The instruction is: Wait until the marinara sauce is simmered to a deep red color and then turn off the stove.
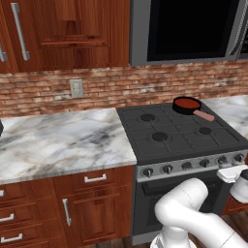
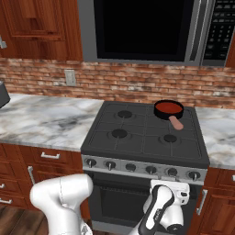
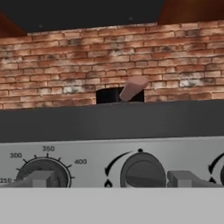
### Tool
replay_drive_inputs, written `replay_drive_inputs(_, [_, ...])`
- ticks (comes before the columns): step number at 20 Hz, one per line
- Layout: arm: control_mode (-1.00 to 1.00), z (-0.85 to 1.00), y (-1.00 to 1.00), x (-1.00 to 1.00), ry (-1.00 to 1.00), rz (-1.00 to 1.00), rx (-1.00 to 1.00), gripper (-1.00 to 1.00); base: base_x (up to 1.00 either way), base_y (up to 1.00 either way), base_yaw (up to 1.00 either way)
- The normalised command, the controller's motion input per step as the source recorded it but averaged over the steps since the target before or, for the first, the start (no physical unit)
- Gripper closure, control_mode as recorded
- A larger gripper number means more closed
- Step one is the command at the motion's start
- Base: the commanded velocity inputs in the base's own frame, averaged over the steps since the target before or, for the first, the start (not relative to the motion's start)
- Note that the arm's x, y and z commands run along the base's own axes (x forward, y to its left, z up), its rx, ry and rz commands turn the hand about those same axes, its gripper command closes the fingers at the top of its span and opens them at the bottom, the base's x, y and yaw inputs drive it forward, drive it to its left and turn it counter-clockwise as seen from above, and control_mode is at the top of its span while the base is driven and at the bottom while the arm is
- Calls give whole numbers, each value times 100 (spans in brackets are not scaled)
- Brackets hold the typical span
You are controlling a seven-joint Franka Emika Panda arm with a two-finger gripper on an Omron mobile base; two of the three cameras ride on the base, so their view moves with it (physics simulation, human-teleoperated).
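Observation:
The marinara sauce [image 1: 186,103] [image 2: 168,108] is a flat red disc in a small dark pan on the back right burner of the black stove [image 1: 179,138] [image 2: 144,135]. The pan's reddish handle [image 1: 205,116] [image 2: 176,122] points forward and right. My gripper [image 3: 113,179] [image 2: 170,182] [image 1: 231,172] hangs low in front of the steel knob strip, open and holding nothing. In the hand view its fingertips [image 3: 41,178] stand wide to either side of a dark knob [image 3: 142,170], close to the panel. The pan's dark wall [image 3: 111,95] and handle rise behind the stove edge.
A numbered oven dial [image 3: 43,171] sits left of that knob. A black-windowed microwave [image 2: 142,30] hangs above the stove. Marble counters [image 1: 58,140] [image 2: 219,133] flank it, over wooden drawers and doors. A brick wall with an outlet [image 1: 76,88] runs behind.

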Motion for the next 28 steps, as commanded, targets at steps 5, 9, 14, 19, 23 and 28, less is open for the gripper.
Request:
replay_drive_inputs(5, [-100, -19, 0, 12, 0, 0, 0, -100, 0, 0, 0])
replay_drive_inputs(9, [-100, -18, -1, 11, 0, 0, 0, -100, 0, 0, 0])
replay_drive_inputs(14, [-100, -12, -4, 13, 0, 0, 0, -100, 0, 0, 0])
replay_drive_inputs(19, [-100, -7, -9, 9, 0, 0, 0, -100, 0, 0, 0])
replay_drive_inputs(23, [-100, -1, -15, 2, 0, 0, 0, -100, 0, 0, 0])
replay_drive_inputs(28, [-100, -1, -11, 0, 0, 0, -2, -100, 0, 0, 0])
